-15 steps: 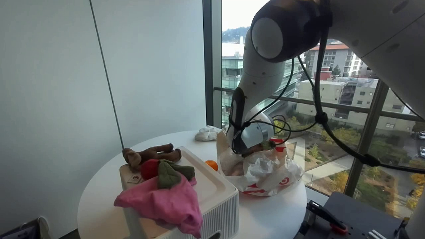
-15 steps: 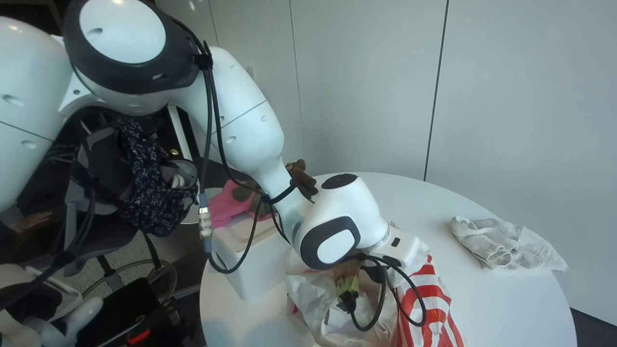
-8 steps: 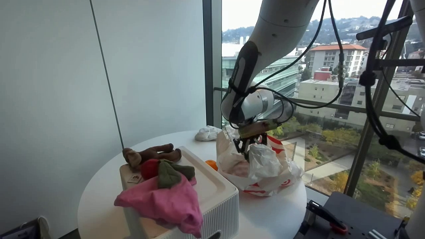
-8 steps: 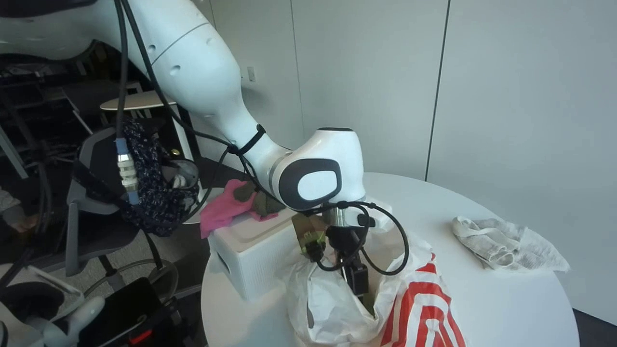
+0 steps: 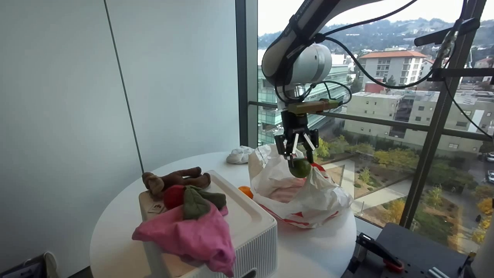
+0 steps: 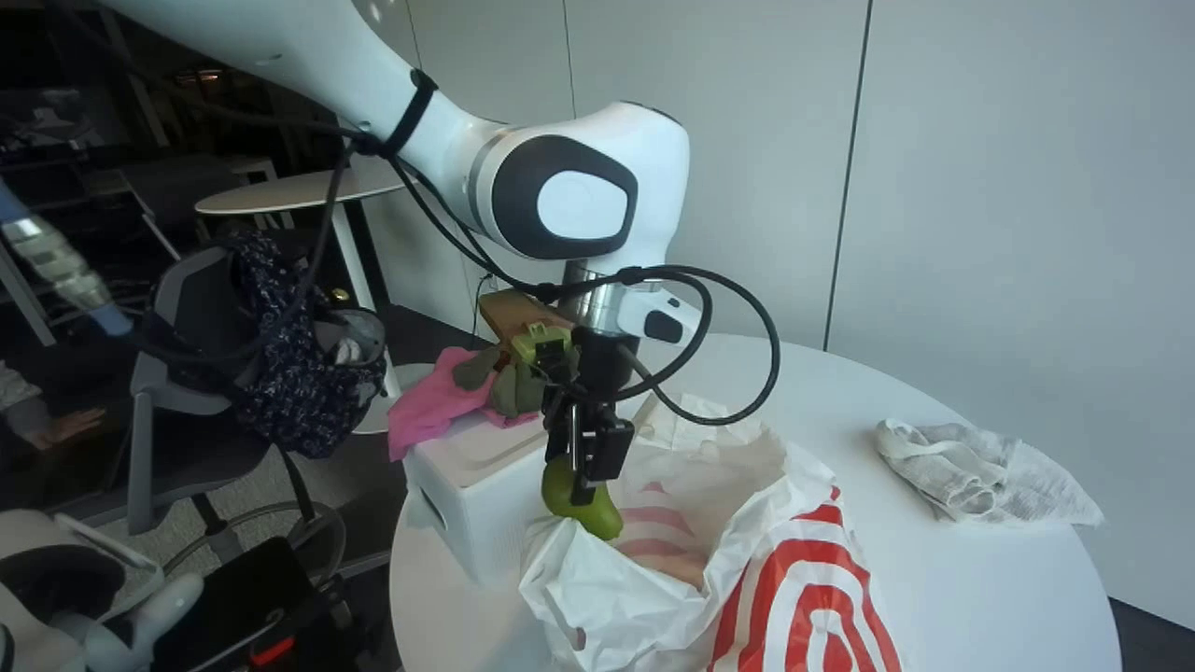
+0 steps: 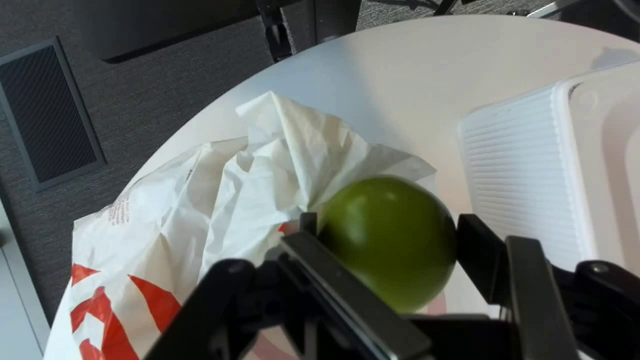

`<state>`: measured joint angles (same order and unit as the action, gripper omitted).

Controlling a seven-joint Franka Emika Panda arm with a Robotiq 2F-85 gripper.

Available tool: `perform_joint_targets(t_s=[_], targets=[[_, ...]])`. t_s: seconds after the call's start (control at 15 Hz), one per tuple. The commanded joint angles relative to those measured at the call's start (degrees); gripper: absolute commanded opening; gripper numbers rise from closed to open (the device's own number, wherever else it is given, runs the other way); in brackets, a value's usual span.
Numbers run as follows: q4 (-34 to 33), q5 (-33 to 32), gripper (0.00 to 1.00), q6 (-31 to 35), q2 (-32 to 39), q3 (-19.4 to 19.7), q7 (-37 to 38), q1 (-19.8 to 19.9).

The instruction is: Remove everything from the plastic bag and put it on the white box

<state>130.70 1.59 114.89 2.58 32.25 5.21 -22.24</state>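
The black end effector (image 5: 300, 160) had risen from the crinkled, red-printed white plastic bag (image 6: 639, 602), jaws partway apart, gripping a glossy green pear-like fruit (image 7: 387, 245) at the bag's mouth; carrying it to the square ribbed white box (image 5: 241, 224), left in both exterior views, seemed next.

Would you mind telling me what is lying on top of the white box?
A brown plush, a red item, green fabric and a pink cloth; whatever the cloth covers cannot be seen.
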Motion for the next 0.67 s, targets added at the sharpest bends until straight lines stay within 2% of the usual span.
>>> perform_joint_targets(t_s=[0.0, 0.13, 0.33, 0.6], targets=[[4.1, 1.4, 0.45, -0.2, -9.5, -14.9, -4.1, 10.1], [5.2, 3.4, 0.45, 2.2, -10.5, -21.4, -5.9, 11.4], [4.7, 6.6, 0.45, 5.8, -8.7, -29.4, -7.1, 10.7], [3.3, 4.1, 0.45, 14.5, -3.8, -38.2, -4.8, 9.2]])
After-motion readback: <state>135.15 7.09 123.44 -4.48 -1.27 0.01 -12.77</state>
